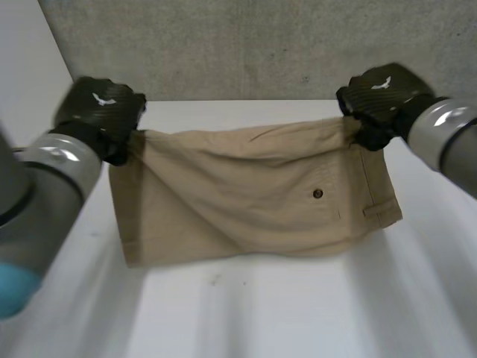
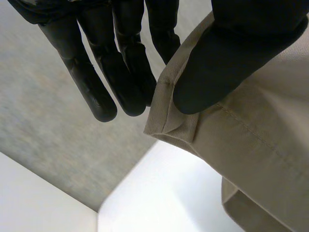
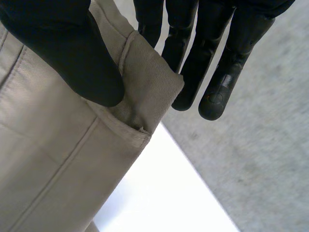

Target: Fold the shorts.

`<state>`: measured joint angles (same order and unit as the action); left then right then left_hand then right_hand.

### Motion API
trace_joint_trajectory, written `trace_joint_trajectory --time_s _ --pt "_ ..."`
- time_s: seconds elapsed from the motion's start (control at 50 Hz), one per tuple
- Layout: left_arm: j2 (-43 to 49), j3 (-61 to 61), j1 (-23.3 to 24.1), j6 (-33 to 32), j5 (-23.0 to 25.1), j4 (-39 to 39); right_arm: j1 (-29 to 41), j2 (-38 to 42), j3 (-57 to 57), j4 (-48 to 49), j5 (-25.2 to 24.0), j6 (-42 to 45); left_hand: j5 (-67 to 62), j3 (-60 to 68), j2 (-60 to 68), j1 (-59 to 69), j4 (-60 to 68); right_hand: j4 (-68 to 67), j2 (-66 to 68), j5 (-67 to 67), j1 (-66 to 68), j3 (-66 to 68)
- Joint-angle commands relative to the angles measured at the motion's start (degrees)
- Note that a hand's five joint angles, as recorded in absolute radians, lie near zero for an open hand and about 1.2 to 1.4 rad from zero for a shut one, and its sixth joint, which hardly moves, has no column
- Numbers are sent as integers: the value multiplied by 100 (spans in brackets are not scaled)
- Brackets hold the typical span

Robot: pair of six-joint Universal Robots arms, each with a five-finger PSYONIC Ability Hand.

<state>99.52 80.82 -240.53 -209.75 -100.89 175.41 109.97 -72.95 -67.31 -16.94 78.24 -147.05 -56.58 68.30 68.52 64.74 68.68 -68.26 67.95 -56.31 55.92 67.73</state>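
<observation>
Shorts (image 1: pixel 253 201), where are they sitting right now?

They are hanging across the middle of the frame above the white table (image 1: pixel 298 313). The leg hem is pointing left, and the waistband end with its button (image 1: pixel 318 194) is pointing right. The upper edge is hanging raised between the two hands and sagging in the middle.

What are the hands doing?

The left hand (image 1: pixel 100 112), at the upper left of the frame, is pinching the hem corner (image 2: pixel 166 118) between its thumb (image 2: pixel 231 63) and its straight fingers (image 2: pixel 120 72). The right hand (image 1: pixel 380 93), at the upper right, is pinching the waistband corner (image 3: pixel 149 82) in the same way.

So how far along is the folding?

I am judging it as mid-fold. Both corners are being gripped and held up while the lower part is hanging above the table. No finished, flattened fold is showing yet. The raised edge is waiting to be carried across and laid onto the opposite edge. After that, both hands are going to need to let go. A second fold, end over end, is probably remaining too.
</observation>
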Motion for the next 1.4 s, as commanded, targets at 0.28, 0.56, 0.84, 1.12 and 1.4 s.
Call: trace_joint_trajectory --time_s 0.28,0.56,0.84,1.12,1.4 --pt "1538 -2962 -91 -391 -19 3771 226 1406 2539 4129 675 -597 -1342 1169 1148 1526 1132 -1174 1205 -1369 2408 1227" --pt "736 591 -108 -198 -98 3659 191 1318 720 2626 394 -579 -1342 1169 1148 1526 1132 -1174 1205 -1369 2408 1227" --pt "1052 2315 366 40 -642 2570 165 1749 -1019 1616 253 404 -1342 1169 1148 1526 1132 -1174 1205 -1369 2408 1227" --pt "-98 3317 524 -22 -740 303 138 150 -2743 -239 147 1362 -1342 1169 1148 1526 1132 -1174 1205 -1369 2408 1227" --pt "-864 3021 1281 -637 -713 -211 -46 -1064 -3720 -1515 -301 2683 -1342 1169 1148 1526 1132 -1174 1205 -1369 2408 1227"
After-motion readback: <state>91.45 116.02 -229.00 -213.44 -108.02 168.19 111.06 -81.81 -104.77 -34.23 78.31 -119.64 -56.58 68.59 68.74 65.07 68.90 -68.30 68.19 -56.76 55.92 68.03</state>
